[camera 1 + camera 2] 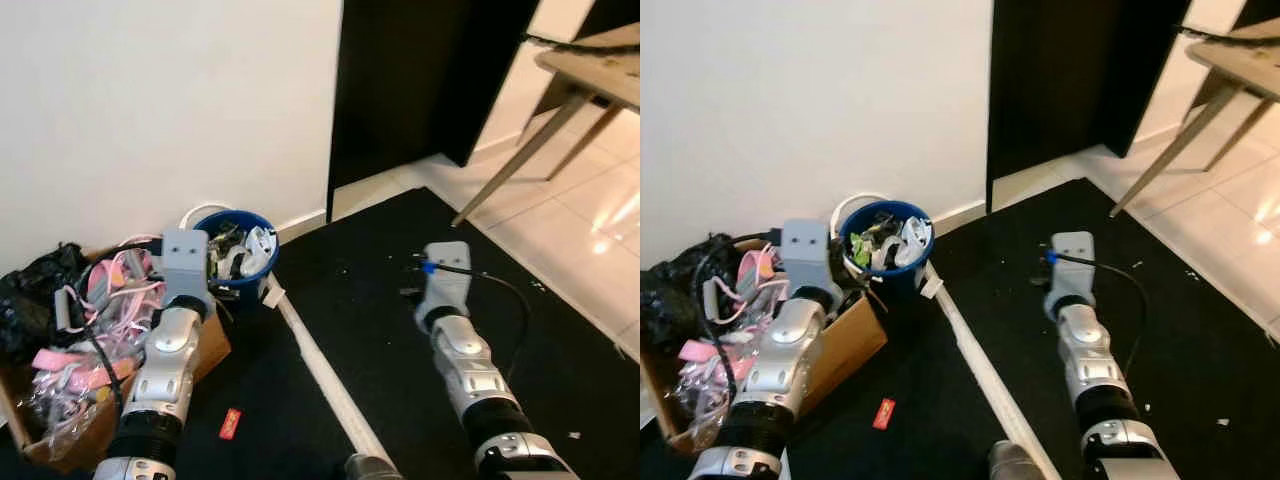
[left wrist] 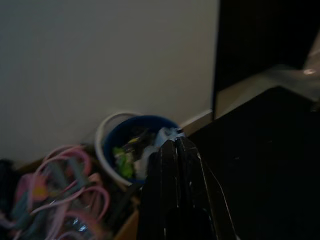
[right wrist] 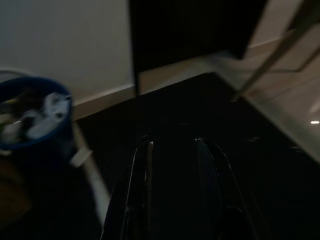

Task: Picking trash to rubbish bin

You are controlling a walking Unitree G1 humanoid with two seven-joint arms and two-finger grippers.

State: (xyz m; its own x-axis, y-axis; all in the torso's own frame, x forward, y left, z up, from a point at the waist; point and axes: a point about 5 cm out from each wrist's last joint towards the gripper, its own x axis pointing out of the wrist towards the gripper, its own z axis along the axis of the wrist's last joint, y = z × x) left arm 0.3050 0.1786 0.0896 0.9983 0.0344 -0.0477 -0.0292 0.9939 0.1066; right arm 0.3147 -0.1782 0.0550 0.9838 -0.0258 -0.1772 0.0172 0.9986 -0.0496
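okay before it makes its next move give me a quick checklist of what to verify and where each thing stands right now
1. Blue bin within reach of the left gripper: ok, just ahead of it.
2. Bin has room: not ok, trash is piled to the rim.
3. Left gripper holding trash: not ok, fingers shut with nothing between them.
4. Right gripper ready to pick: ok, open over the black mat.
5. Trash left to pick: ok, a red wrapper lies on the mat.
6. Cardboard box beside the left arm: cannot tell if they touch.
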